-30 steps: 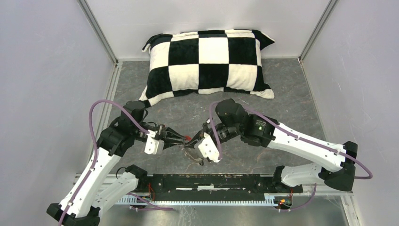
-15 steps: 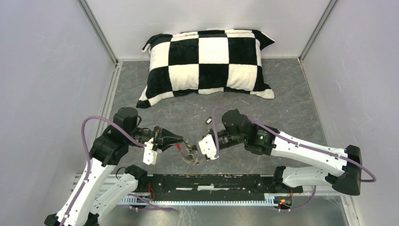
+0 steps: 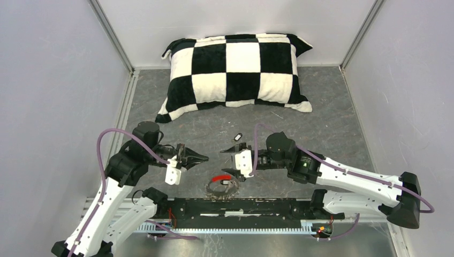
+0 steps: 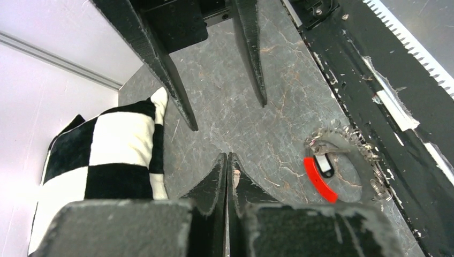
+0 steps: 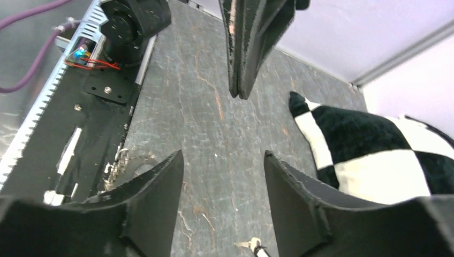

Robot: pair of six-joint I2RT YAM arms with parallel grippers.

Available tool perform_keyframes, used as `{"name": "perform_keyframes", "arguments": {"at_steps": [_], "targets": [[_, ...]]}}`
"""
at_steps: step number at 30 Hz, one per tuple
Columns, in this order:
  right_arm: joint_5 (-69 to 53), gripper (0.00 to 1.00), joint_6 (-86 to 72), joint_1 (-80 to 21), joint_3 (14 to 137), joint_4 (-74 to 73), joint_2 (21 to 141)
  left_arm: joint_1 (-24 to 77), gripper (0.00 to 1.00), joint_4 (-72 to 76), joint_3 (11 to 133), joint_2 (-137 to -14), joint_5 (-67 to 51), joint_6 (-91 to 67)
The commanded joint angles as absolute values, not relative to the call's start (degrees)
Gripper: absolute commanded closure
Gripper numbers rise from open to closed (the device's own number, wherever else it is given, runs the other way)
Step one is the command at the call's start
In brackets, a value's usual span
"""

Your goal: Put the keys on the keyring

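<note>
My right gripper [image 3: 234,161] hangs with its fingers spread and nothing between them, and the left gripper [image 3: 202,158] is pressed together on nothing I can see. The keyring [image 3: 219,178] lies flat on the grey tabletop [image 3: 321,118] just beside the black base rail [image 3: 241,206]. One loose key [image 3: 237,137] sits near the right claw. I'd lower the spread fingers over its black head and pinch there, leaving the blade free for threading. No container is in view. A small dark piece lies inside the ring's loop, but I cannot tell whether it is threaded.
</note>
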State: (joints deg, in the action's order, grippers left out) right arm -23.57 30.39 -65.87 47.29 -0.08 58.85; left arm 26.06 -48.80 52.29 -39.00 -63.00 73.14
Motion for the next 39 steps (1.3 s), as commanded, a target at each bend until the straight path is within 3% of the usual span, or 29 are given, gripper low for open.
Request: {"name": "perform_keyframes", "arguments": {"at_steps": [1, 5, 9, 15, 22, 27, 31, 37, 39], "targets": [[-16.64, 0.28, 27.10, -65.69, 45.66, 1.36, 57.77, 25.85, 0.98, -41.66, 50.90, -39.58, -60.60, 63.81], [-19.07, 0.14, 29.18, -65.73, 42.74, -1.65, 58.90, 25.85, 0.85, -32.21, 48.99, -40.30, -55.28, 52.27], [-24.60, 0.13, 29.68, -65.82, 40.59, -0.89, 64.11, 25.23, 0.79, -26.48, 48.34, -41.32, -49.38, 45.61], [-25.34, 0.19, 22.25, -66.62, 39.19, 12.05, 78.55, 19.83, 0.67, -16.24, 47.81, -42.82, -43.95, 34.95], [-30.98, 0.28, 16.40, -66.57, 46.11, 18.56, 91.27, 2.38, 0.62, -12.43, 48.51, -47.39, -49.82, 27.95], [-36.70, 0.41, 10.18, -66.65, 49.51, 19.94, 97.65, 1.32, 0.60, -14.84, 46.97, -45.74, -49.35, 31.56], [-38.36, 0.45, 10.89, -66.58, 53.15, 17.53, 101.59, 1.32, 0.42, -18.59, 46.70, -45.13, -51.67, 33.50], [-39.18, 0.52, 12.47, -66.63, 56.14, 14.83, 106.31, 1.32, 0.40, -19.82, 47.24, -44.17, -52.49, 34.64], [-39.02, 0.50, 12.82, -66.54, 56.52, 14.40, 107.01, 1.40, 0.30, -20.43, 47.64, -43.96, -52.99, 35.39]]}}
